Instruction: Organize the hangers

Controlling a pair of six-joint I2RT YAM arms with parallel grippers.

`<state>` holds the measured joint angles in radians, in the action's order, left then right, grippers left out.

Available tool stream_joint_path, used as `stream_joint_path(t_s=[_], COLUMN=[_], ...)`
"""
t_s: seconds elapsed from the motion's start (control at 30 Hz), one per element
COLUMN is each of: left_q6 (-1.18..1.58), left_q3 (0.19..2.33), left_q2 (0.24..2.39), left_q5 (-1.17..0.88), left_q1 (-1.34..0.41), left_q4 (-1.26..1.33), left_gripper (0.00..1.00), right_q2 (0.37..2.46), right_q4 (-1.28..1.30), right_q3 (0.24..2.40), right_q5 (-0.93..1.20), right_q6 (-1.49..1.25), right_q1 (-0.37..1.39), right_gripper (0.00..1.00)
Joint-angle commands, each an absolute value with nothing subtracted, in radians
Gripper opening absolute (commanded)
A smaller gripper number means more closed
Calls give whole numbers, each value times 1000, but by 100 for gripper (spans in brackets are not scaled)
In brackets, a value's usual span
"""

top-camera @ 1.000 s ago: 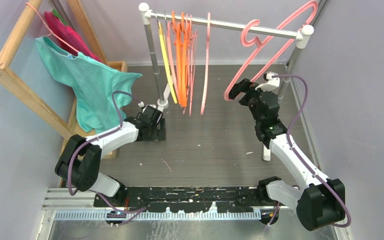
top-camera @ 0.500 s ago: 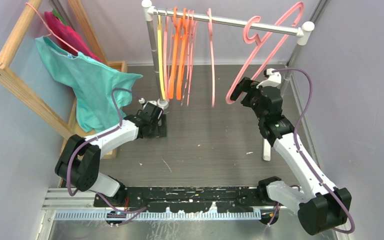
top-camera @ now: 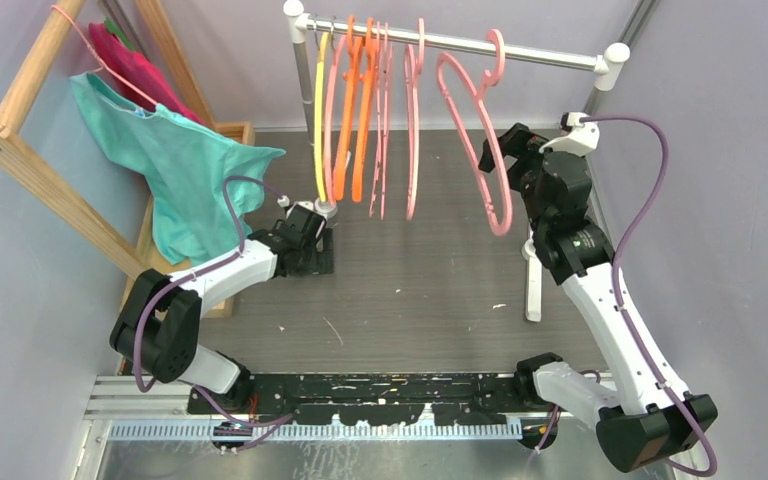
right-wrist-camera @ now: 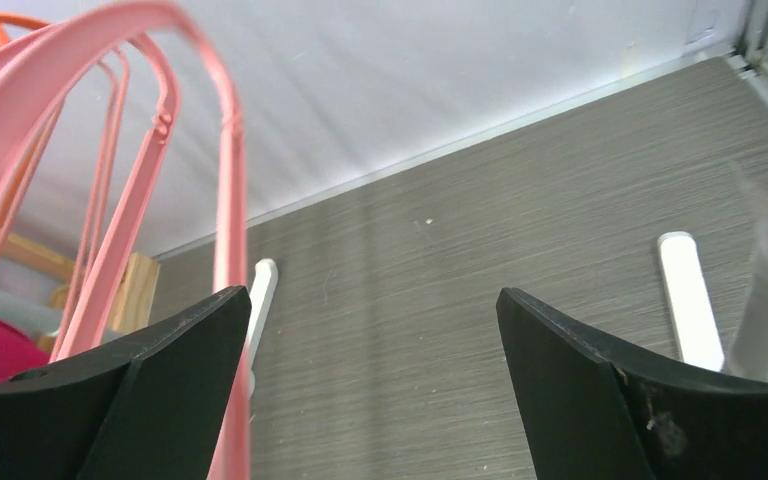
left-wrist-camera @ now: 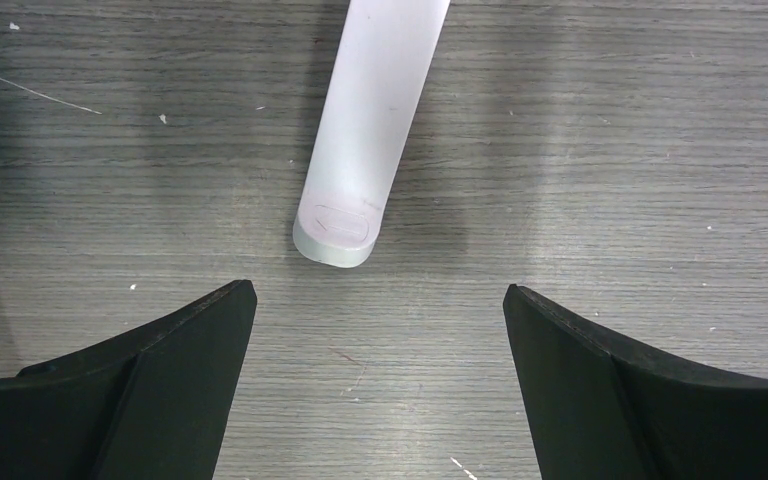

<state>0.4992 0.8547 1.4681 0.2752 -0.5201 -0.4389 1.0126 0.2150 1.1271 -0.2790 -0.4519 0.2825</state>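
Note:
Several hangers hang on the white rail (top-camera: pixel 550 55): a yellow one (top-camera: pixel 318 100), orange ones (top-camera: pixel 348 110) and pink ones (top-camera: pixel 415 130). The rightmost pink hanger (top-camera: pixel 480 140) hangs by its hook near the rail's middle. My right gripper (top-camera: pixel 505 148) is open just right of it. In the right wrist view the gripper (right-wrist-camera: pixel 372 291) holds nothing, and that hanger's pink bar (right-wrist-camera: pixel 230 200) runs down by the left fingertip. My left gripper (top-camera: pixel 310 262) is low on the table by the rack's left foot. In the left wrist view it (left-wrist-camera: pixel 379 288) is open and empty.
The rack's white foot (left-wrist-camera: pixel 345 200) lies just ahead of my left fingers. Another foot (top-camera: pixel 533 290) and the right post (top-camera: pixel 600 85) stand near my right arm. A wooden frame (top-camera: pixel 30 170) at the left carries a pink hanger with teal (top-camera: pixel 185 170) and magenta garments.
My right gripper has let go of the large pink hanger and moved up and right. The hanger has swung down from its tilt and hangs on the rail. The other hangers sway. The left arm is still.

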Motion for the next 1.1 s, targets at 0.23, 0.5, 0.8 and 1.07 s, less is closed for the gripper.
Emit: stream_joint_path(t_s=[0.23,0.5,0.8,1.07], left_q6=[486,482,479,472], left_q3=[894,890,887,886], left_q2=[1486,1494,1504,1523], left_q5=[291,288,282,273], left_q1=[-522,-522,-522,-522], left_q4=[-403,-395,-385,-372], left_gripper=[98,98,98,98], right_q2=[934,869,830,806], right_q4=[218,244,387,586], right_q3=[1188,1186,1172,1124], right_q5=[-473,-519,-527,-455], right_q6=[-405,-385,-356,-323], right_q1=[285,286,286,285], right_gripper=[100,100,100,100])
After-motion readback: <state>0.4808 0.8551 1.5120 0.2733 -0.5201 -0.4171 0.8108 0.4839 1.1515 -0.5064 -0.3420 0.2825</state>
